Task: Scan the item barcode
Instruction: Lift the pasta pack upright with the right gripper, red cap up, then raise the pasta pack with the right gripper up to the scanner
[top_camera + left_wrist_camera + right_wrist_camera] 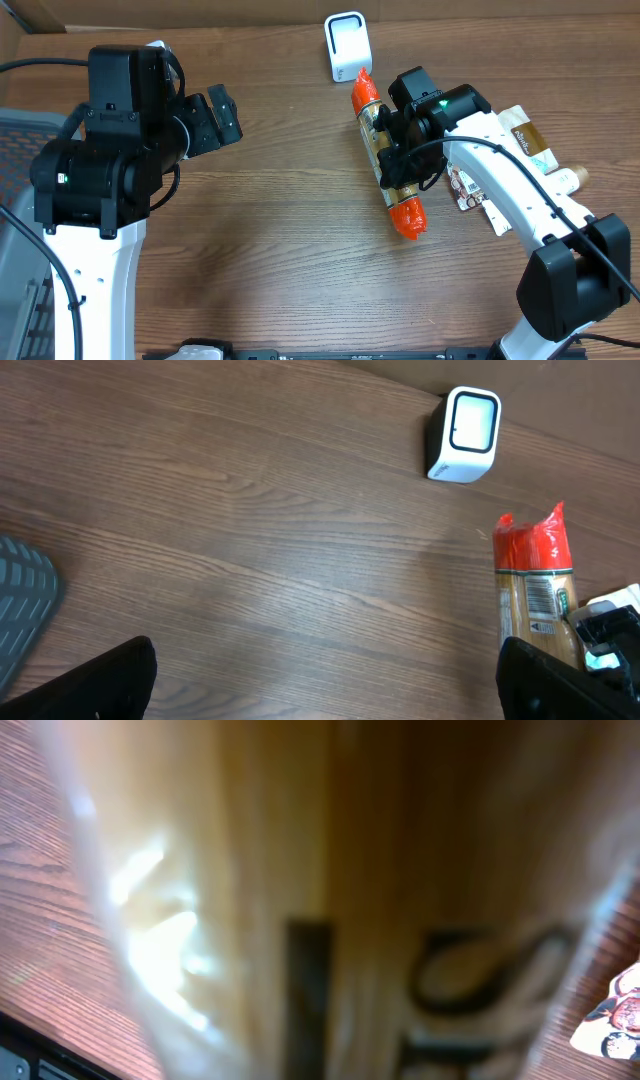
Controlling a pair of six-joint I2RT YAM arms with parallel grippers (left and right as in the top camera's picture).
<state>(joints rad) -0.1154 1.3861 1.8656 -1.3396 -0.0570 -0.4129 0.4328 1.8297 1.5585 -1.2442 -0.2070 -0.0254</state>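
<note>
Packet (pixel 408 215) at the scanner (pixel 347 45)
Right claw (pixel 392 150) pinches it; left claw (pixel 222 118) gapes idle. Next, likely: turn the barcode (pixel 540 600) to face the scanner.

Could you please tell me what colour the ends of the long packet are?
Orange-red; the packet shows best in the overhead view.

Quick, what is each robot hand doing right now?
Left gripper: jaws open, empty.
Right gripper: jaws closed on the long orange-ended plastic packet.

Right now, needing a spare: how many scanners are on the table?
1: the white scanner at the far side, beside the orange end of the packet; another may be hidden.
</note>
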